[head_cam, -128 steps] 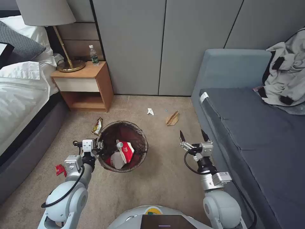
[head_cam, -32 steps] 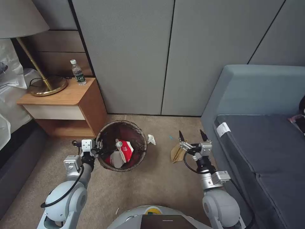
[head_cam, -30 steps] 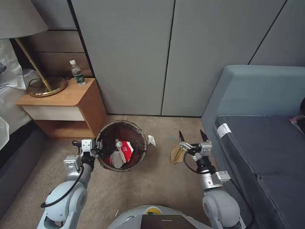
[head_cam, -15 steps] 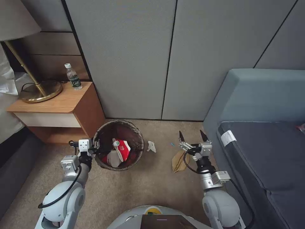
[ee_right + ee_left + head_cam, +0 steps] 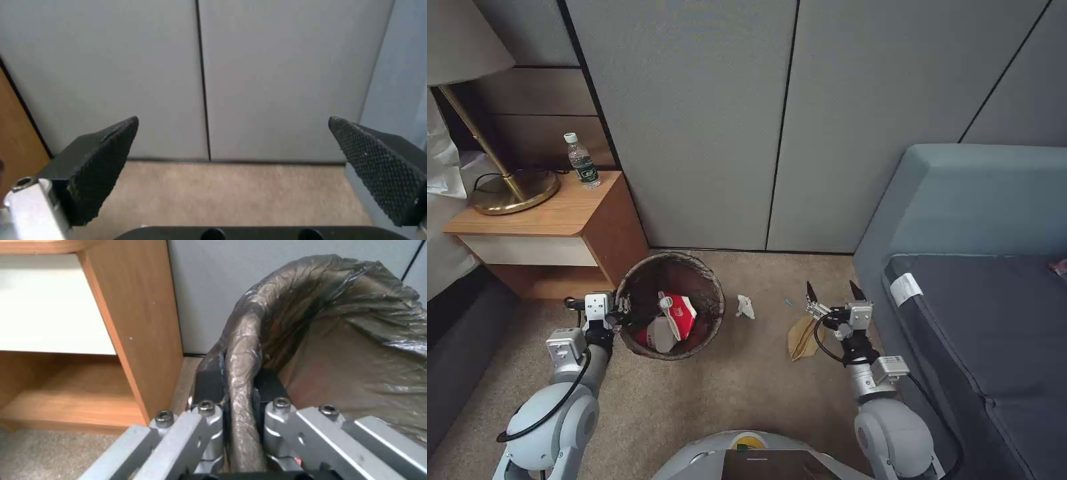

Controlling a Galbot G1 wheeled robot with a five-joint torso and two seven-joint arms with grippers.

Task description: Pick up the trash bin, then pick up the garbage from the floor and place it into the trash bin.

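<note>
Trash bin [image 5: 670, 317] sits lower left of centre, its lined rim pinched by the left end effector [image 5: 620, 311]. Right end effector [image 5: 832, 299] hovers spread wide, empty, above a brown paper bag [image 5: 800, 337].

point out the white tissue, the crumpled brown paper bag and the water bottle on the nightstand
crumpled white tissue [image 5: 745, 307], head view, its middle
crumpled brown paper bag [image 5: 800, 337], head view, flat face
clear plastic water bottle [image 5: 583, 165], head view, green label
</note>
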